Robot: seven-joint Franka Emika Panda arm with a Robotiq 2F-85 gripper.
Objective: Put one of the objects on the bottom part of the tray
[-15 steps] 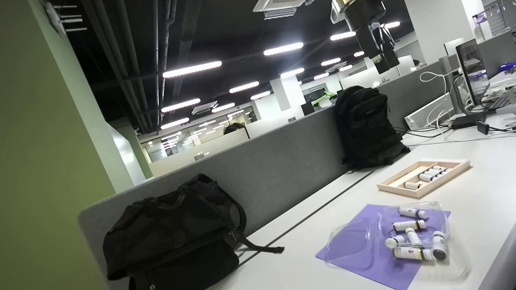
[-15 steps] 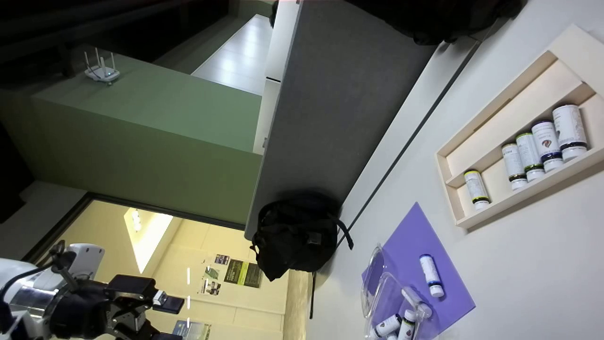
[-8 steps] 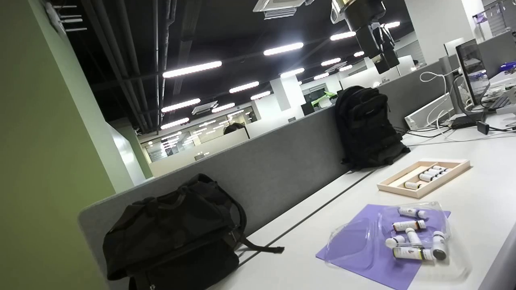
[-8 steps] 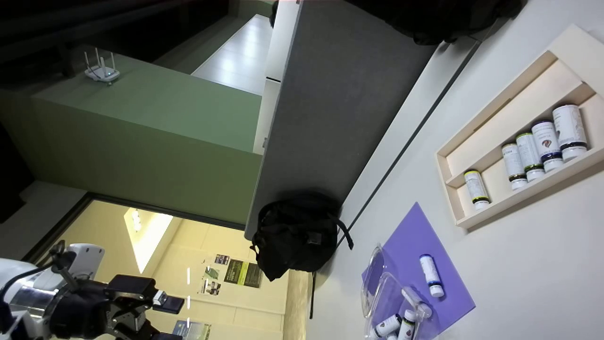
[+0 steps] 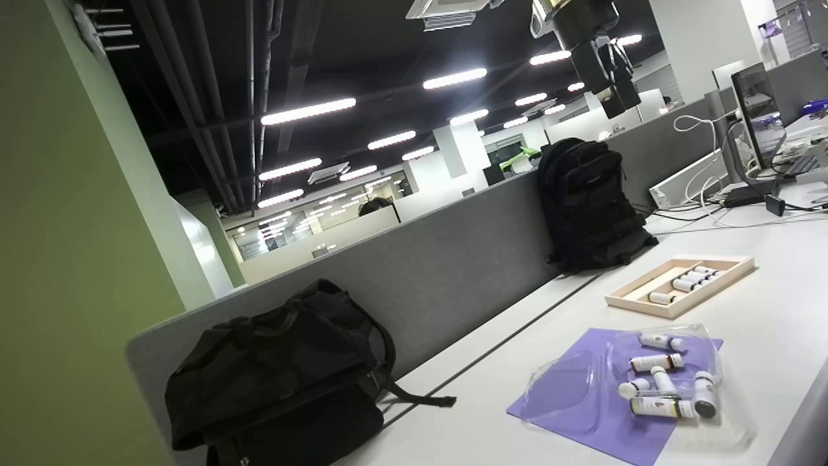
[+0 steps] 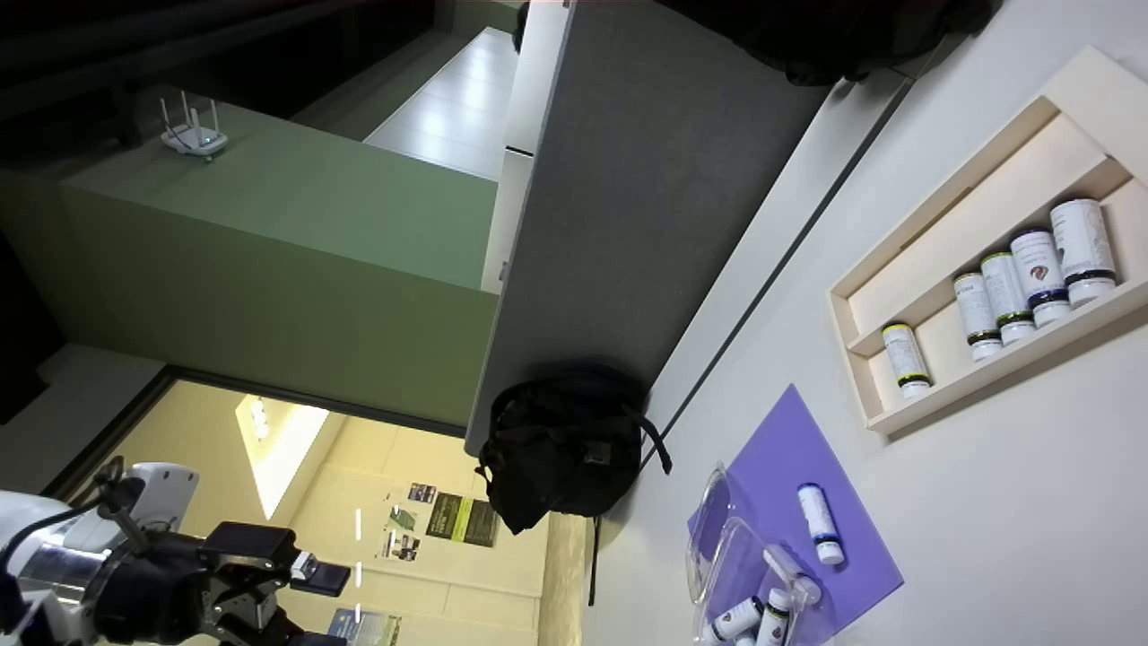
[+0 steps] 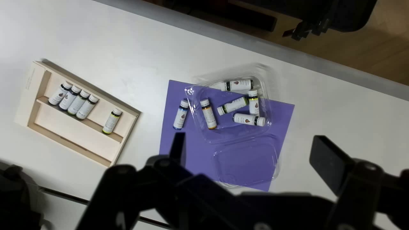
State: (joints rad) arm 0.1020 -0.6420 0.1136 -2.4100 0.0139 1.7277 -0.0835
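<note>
The light wood tray (image 7: 72, 147) shows in the wrist view at left, and in both exterior views (image 5: 640, 307) (image 6: 1013, 363). A divider splits it into two long compartments. One holds several white-labelled bottles (image 7: 76, 103) lying side by side and a yellow-banded bottle (image 7: 111, 121) apart from them. The other is bare. A blue-banded bottle (image 7: 181, 115) lies on the purple mat (image 7: 198, 156), outside the clear plastic container (image 7: 204, 137). Several bottles, such as an orange-banded one (image 7: 209, 115), lie in that container. My gripper (image 7: 250, 148) is open and empty, high above the table.
The container's clear lid (image 7: 246, 163) lies open on the mat. A grey partition (image 5: 466, 265) runs along the table's back, with two black backpacks (image 5: 278, 362) (image 5: 588, 200) against it. A monitor (image 5: 760, 116) and cables stand beyond the tray. The table's edge (image 7: 287, 59) shows in the wrist view.
</note>
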